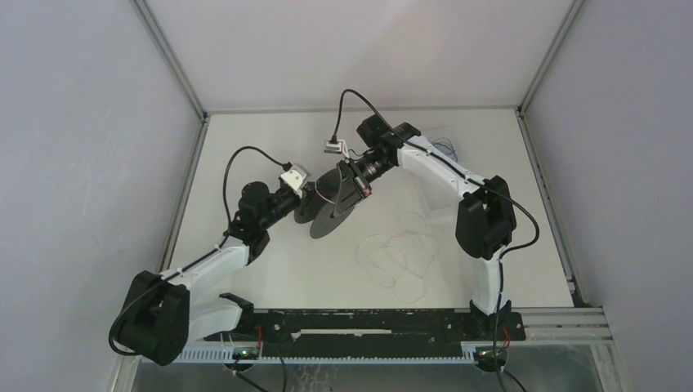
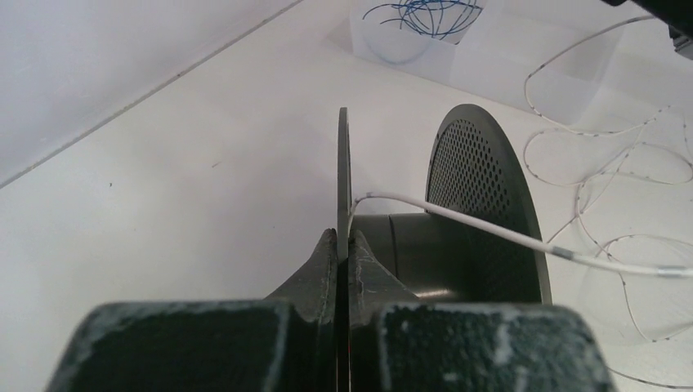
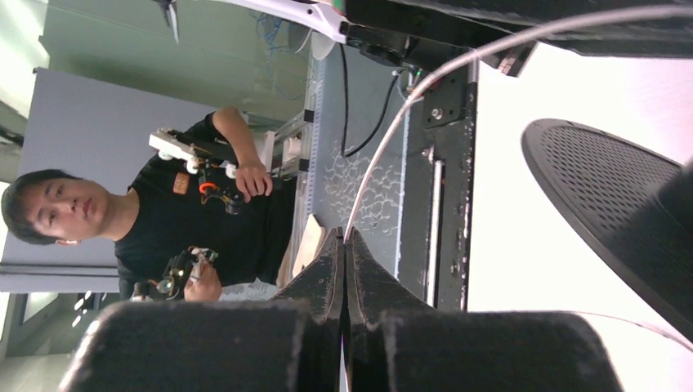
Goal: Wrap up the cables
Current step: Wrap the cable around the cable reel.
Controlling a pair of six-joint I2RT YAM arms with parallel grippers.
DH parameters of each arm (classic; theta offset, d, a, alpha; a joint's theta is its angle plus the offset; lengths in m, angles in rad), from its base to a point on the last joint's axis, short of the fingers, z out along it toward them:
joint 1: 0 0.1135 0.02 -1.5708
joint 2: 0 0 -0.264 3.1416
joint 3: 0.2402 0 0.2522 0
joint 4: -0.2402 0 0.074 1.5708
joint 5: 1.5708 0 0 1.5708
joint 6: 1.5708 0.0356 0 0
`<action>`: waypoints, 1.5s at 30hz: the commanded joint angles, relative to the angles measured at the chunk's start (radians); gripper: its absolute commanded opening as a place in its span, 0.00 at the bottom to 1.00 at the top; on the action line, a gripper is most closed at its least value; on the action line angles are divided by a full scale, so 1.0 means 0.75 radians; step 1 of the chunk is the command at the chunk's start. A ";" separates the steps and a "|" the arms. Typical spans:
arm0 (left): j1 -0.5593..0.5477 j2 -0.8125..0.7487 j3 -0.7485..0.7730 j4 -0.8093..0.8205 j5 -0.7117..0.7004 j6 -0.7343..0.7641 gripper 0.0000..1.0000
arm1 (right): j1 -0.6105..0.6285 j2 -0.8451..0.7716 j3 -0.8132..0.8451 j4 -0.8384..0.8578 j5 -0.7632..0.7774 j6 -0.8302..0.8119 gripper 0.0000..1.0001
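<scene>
Here the left gripper (image 2: 344, 245) is clamped tight on the thin near flange (image 2: 344, 163) of the black spool (image 2: 482, 188), holding it on edge. The right gripper (image 3: 343, 241) is pinched fully closed on the cable (image 2: 490, 233), which leaves its tips and runs toward the spool's hub. The slack lies in loose loops (image 1: 400, 253) on the table (image 1: 270, 155), right of the spool. It looks light, limp and slick. Pinching close to the hub with gentle tension seems best, since it may kink.
</scene>
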State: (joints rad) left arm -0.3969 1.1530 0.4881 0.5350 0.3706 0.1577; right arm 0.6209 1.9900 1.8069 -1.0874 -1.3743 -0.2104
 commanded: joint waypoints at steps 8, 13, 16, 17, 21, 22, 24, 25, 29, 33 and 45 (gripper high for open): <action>0.008 -0.167 -0.033 -0.056 -0.131 0.051 0.00 | -0.173 -0.066 0.057 0.085 0.299 0.090 0.00; 0.040 -0.218 0.066 -0.223 -0.131 0.014 0.00 | -0.269 -0.069 0.069 0.092 0.381 0.104 0.00; 0.067 -0.225 0.106 -0.273 -0.089 -0.032 0.00 | -0.305 -0.065 0.073 0.090 0.435 0.077 0.00; 0.076 -0.228 0.114 -0.280 -0.074 -0.046 0.00 | -0.313 -0.065 0.072 0.090 0.460 0.064 0.00; 0.120 -0.239 0.143 -0.301 -0.007 -0.095 0.00 | -0.336 -0.069 0.049 0.123 0.587 0.051 0.00; 0.131 -0.241 0.150 -0.311 0.023 -0.104 0.00 | -0.337 -0.073 0.038 0.141 0.617 0.055 0.00; 0.153 -0.244 0.171 -0.325 0.079 -0.140 0.00 | -0.336 -0.085 0.010 0.183 0.666 0.066 0.00; 0.164 -0.246 0.181 -0.332 0.106 -0.161 0.00 | -0.335 -0.090 0.000 0.199 0.682 0.071 0.00; 0.172 -0.256 0.237 -0.376 0.125 -0.207 0.00 | -0.325 -0.103 -0.026 0.236 0.703 0.079 0.00; 0.174 -0.256 0.275 -0.400 0.115 -0.229 0.00 | -0.308 -0.107 -0.038 0.256 0.721 0.080 0.02; 0.193 -0.255 0.490 -0.563 0.156 -0.408 0.00 | -0.282 -0.125 -0.008 0.268 0.787 0.030 0.12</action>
State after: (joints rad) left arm -0.2703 0.9997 0.7395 0.0860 0.4583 -0.0654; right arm 0.4137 1.9690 1.7756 -0.9104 -0.8120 -0.1574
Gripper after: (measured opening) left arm 0.028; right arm 0.106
